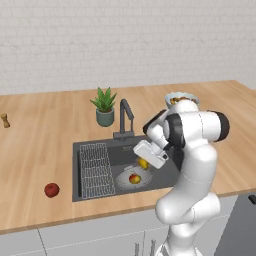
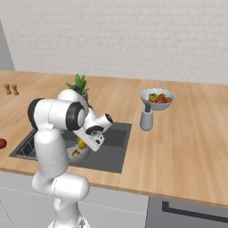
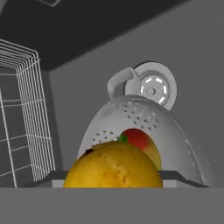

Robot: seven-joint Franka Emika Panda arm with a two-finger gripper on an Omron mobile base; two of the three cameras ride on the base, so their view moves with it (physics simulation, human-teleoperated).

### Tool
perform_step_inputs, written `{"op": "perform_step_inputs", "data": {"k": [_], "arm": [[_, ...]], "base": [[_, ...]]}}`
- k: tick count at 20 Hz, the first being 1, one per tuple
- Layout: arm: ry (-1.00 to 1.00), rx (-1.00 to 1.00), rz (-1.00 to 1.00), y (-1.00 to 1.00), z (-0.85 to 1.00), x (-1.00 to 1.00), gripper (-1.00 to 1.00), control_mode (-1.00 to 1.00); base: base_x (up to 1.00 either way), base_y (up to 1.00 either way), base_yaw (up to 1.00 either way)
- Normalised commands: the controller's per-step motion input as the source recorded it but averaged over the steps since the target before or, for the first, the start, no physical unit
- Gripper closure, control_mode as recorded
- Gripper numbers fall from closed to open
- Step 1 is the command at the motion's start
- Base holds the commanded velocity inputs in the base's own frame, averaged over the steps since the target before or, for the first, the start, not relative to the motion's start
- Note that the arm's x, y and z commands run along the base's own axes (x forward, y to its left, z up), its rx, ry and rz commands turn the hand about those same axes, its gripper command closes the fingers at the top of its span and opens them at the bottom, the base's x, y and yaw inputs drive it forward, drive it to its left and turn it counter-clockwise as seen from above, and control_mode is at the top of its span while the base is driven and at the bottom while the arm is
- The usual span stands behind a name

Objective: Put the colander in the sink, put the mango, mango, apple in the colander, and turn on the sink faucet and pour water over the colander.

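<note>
Simulated kitchen, second mango on its way into the colander. The colander point(image 1: 131, 180) sits on the floor of the sink point(image 1: 125, 148), at about 3 o'clock from the wire grid rack point(image 1: 96, 170) in the left base view. One mango point(image 1: 134, 178), yellow with a red blush, already lies inside it. The end effector point(image 1: 145, 163) hangs just above the colander, its jaws set moderately wide around a second mango point(image 3: 114, 165); in the hand view this yellow fruit sits between the finger tips at 6 o'clock, with the perforated wall and one side handle of the colander behind it and the round silver drain point(image 3: 152, 89) at about 1 o'clock. The apple point(image 1: 51, 190) rests on the desk point(image 1: 45, 135), well apart from the sink at about 9 o'clock from the rack. The sink faucet point(image 1: 125, 119) stands at the sink's rear edge beside a potted plant point(image 1: 104, 106); no water is visible. A bowl of mixed food point(image 2: 157, 98) and a soap dispenser point(image 2: 146, 117) stand at 3 o'clock from the sink in the right base view.

Handling, as judged: the mango looks firm, smooth-skinned and oval, so it could roll or slip in a light pinch; a hold across its narrow middle seems safest. The apple, round and rigid, is best gripped across its widest part. The colander appears stiff and light, and might shift if fruit is dropped from height.
</note>
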Motion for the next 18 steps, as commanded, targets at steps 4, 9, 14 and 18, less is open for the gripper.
{"op": "perform_step_inputs", "data": {"k": [4, 9, 14, 18], "arm": [[0.03, 0.00, 0.05, 0.14, -0.50, -0.02, 1.00, -1.00], [0.02, 0.00, 0.04, 0.10, -0.90, 0.00, 1.00, -1.00], [-0.02, 0.00, 0.03, 0.02, -0.59, -0.16, -1.00, -1.00], [-0.12, 0.00, 0.01, 0.01, -0.05, -0.71, -1.00, -1.00]], "base": [[0.00, 0.00, 0.00], [0.00, 0.00, 0.00], [0.00, 0.00, 0.00], [0.00, 0.00, 0.00]]}}
